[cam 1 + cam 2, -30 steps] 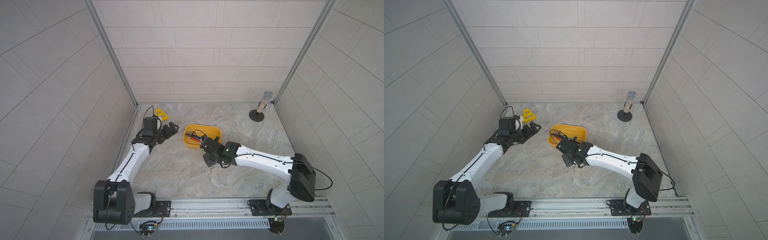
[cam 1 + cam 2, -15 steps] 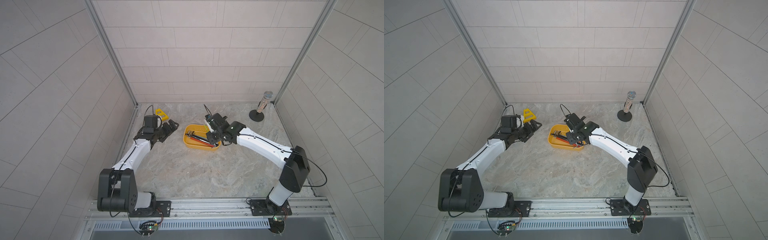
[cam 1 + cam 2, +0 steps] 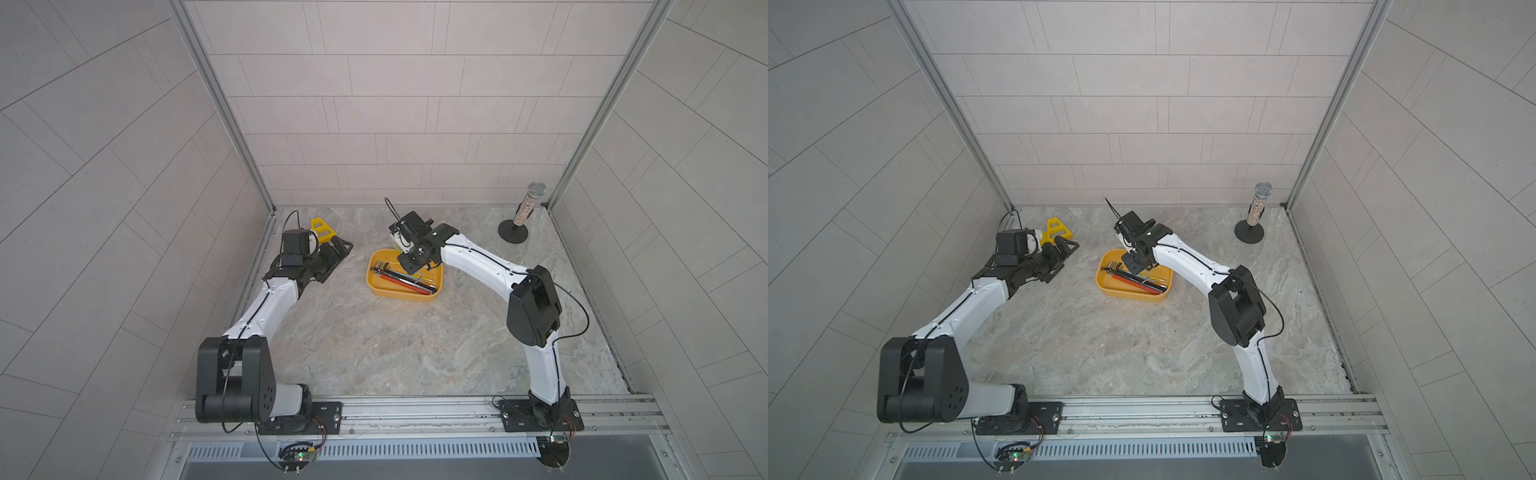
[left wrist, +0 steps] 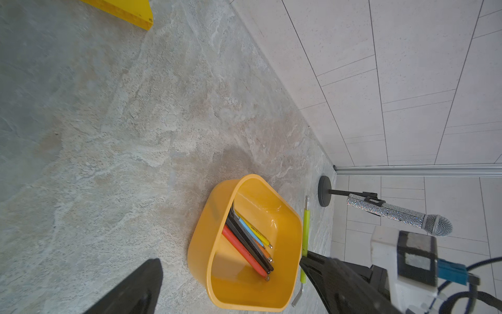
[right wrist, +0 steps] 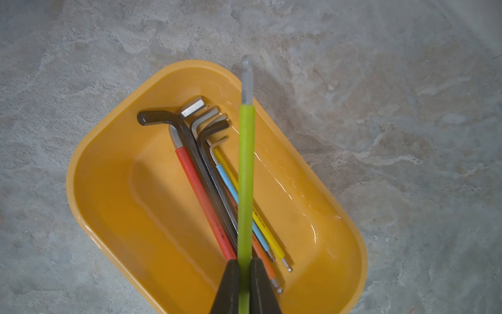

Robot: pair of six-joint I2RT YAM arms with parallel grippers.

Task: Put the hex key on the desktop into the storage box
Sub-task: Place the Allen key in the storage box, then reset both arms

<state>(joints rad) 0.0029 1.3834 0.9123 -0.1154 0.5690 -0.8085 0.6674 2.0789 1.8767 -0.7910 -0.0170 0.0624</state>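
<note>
Right gripper point(image 5: 244, 263) clamped tight on green hex key point(image 5: 246, 174), above yellow storage box point(image 5: 114, 195) holding other keys point(image 5: 205, 195); left gripper point(image 3: 336, 259) spread open, empty, well apart from box

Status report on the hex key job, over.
Right gripper shut on green hex key, above storage box. Left gripper open, beside yellow bracket. Other keys lie inside; nothing blocking.

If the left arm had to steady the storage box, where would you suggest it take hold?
Probably the bare long wall of the storage box, from straight above, one jaw inside and one outside: the rim is thin and upright, and the hex keys lie clear of it.
</note>
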